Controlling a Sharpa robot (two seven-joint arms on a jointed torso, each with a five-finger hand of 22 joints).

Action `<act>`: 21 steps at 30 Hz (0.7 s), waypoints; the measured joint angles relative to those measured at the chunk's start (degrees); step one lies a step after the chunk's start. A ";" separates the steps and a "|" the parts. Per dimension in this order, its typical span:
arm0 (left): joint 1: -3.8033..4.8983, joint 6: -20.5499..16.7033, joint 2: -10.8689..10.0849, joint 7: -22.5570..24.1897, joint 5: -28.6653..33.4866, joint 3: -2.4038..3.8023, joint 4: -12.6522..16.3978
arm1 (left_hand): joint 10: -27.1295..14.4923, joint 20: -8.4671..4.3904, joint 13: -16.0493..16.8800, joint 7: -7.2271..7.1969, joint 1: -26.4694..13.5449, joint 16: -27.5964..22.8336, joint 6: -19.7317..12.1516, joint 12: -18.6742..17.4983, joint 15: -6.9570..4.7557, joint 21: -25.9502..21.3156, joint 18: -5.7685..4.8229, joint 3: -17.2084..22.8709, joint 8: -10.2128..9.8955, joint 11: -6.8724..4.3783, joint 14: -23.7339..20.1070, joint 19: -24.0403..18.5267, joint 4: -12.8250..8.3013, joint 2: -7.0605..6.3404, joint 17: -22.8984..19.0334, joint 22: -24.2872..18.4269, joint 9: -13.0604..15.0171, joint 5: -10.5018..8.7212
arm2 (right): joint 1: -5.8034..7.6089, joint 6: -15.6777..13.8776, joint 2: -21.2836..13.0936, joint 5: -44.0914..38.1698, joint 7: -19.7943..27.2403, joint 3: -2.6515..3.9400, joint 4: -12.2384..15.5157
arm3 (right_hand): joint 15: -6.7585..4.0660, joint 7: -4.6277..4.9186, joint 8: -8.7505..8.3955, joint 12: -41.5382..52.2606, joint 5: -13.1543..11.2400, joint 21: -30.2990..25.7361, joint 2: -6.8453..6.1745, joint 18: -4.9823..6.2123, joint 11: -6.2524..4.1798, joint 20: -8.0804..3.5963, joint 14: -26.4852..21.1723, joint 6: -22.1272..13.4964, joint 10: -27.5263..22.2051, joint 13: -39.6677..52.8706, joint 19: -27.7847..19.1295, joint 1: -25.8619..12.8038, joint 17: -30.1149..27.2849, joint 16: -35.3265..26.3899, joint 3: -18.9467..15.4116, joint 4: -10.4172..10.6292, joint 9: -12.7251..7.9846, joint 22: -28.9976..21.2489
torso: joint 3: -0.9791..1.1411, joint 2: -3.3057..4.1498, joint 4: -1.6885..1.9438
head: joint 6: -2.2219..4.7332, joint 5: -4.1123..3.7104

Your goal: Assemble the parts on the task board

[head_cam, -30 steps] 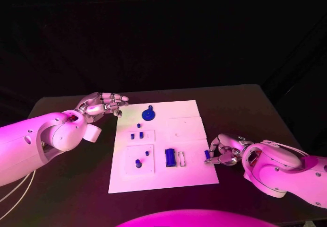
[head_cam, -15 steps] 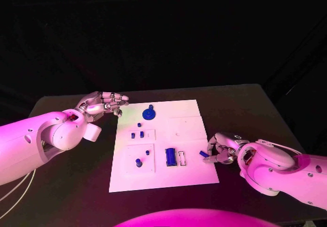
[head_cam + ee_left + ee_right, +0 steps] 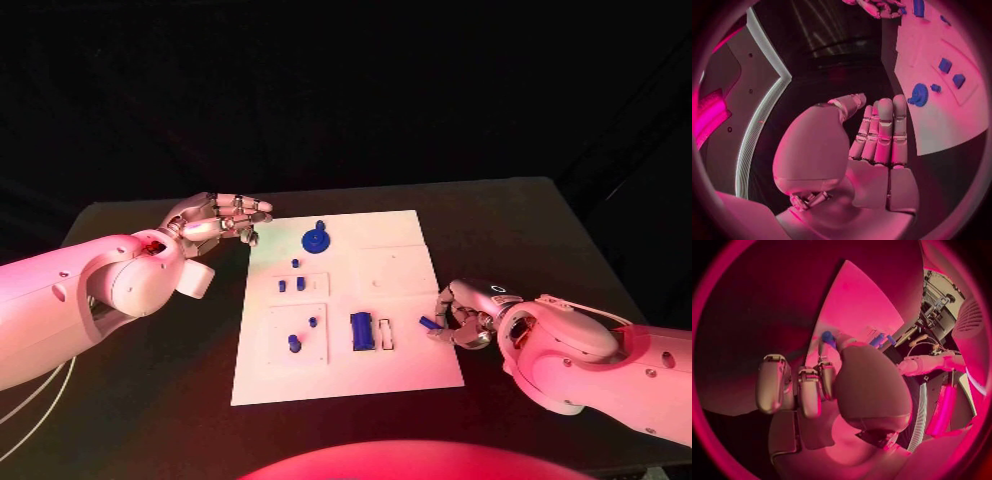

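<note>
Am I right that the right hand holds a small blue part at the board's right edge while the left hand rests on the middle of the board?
Not quite. The right hand does hold a small blue part at the right edge of the board, but the left hand is not on the board's middle: in the head view it sits off the far left corner, over the table.

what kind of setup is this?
Likely a robot lab test bench: a white task board with small blue parts on a black table, dark backdrop, and equipment racks behind the robot in the right wrist view.
</note>
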 measured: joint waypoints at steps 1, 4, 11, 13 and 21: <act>0.00 0.00 -0.01 -0.01 0.00 0.00 0.00 | 0.00 0.00 0.00 0.00 0.00 0.00 0.00 0.00 0.00 0.00 0.00 0.00 0.00 0.00 0.00 0.00 0.00 0.00 0.00 0.00 0.00 0.00 | -0.01 -0.19 -0.04 0.01 -0.13 -0.03 0.10 | 0.00 -0.02 0.25 0.00 -0.10 0.00 -0.15 0.00 0.00 0.00 0.00 -0.15 0.00 0.00 0.00 -0.83 0.00 0.00 0.76 -0.76 -1.07 0.00 | 0.00 0.00 -0.01 | 0.00 0.04; 0.00 0.01 -0.03 -0.03 0.00 0.00 0.01 | 0.00 0.00 0.00 0.00 0.00 0.00 0.00 0.00 0.00 0.00 0.00 0.00 0.00 0.00 0.00 0.00 0.00 0.00 0.00 0.00 0.00 0.00 | 0.03 -1.13 -0.24 0.41 -0.51 -0.13 0.66 | 0.00 0.00 0.57 0.00 -0.12 0.00 -0.60 0.00 0.00 0.00 0.00 -0.16 0.00 0.00 0.00 -5.00 0.00 0.26 7.07 -6.16 -8.44 0.00 | -0.04 -0.01 -0.01 | 0.00 0.15; 0.00 0.01 -0.04 -0.06 -0.02 0.00 0.03 | -0.21 0.00 0.00 0.00 0.00 0.00 0.00 0.00 0.00 0.00 0.00 0.00 0.00 -0.21 0.00 0.00 0.00 0.00 0.00 0.00 0.00 0.00 | 1.06 -3.72 -0.06 3.41 -1.06 -0.36 2.45 | 0.00 -0.05 0.57 0.00 -0.33 0.40 -0.48 0.00 0.01 0.01 0.00 -0.13 -0.01 -0.01 0.00 -5.96 -0.01 0.25 10.33 -8.92 -10.90 -0.01 | -0.06 -0.02 0.02 | -0.15 0.19; 0.00 0.01 -0.05 -0.06 -0.03 0.00 0.03 | -0.21 0.00 0.00 0.00 0.00 0.00 0.00 0.00 0.00 0.00 0.00 0.00 0.00 -0.21 0.00 0.00 0.00 0.00 0.00 0.00 0.00 0.00 | 1.40 -4.37 0.16 4.48 -1.06 -0.31 2.90 | 0.00 -0.05 0.65 0.00 -0.44 0.67 -0.49 0.00 0.01 0.01 0.00 -0.13 -0.01 -0.01 0.00 -5.97 -0.01 0.25 10.42 -9.00 -10.89 -0.01 | -0.11 -0.02 0.02 | -0.18 0.15; 0.00 0.00 -0.05 -0.08 -0.04 0.00 0.07 | -0.21 0.00 0.00 0.00 0.00 0.00 0.00 0.00 0.00 0.00 0.00 0.00 0.00 -0.21 0.00 0.00 0.00 0.00 0.00 0.01 0.00 0.00 | 1.93 -6.73 1.92 10.83 -1.00 -0.30 3.80 | 0.01 -0.06 0.68 0.00 -0.55 0.67 -0.49 0.00 0.02 -0.20 0.00 -0.12 -0.01 -0.02 0.21 -6.57 -0.02 0.24 10.57 -9.00 -10.54 -0.01 | -0.09 0.01 0.03 | -0.44 0.16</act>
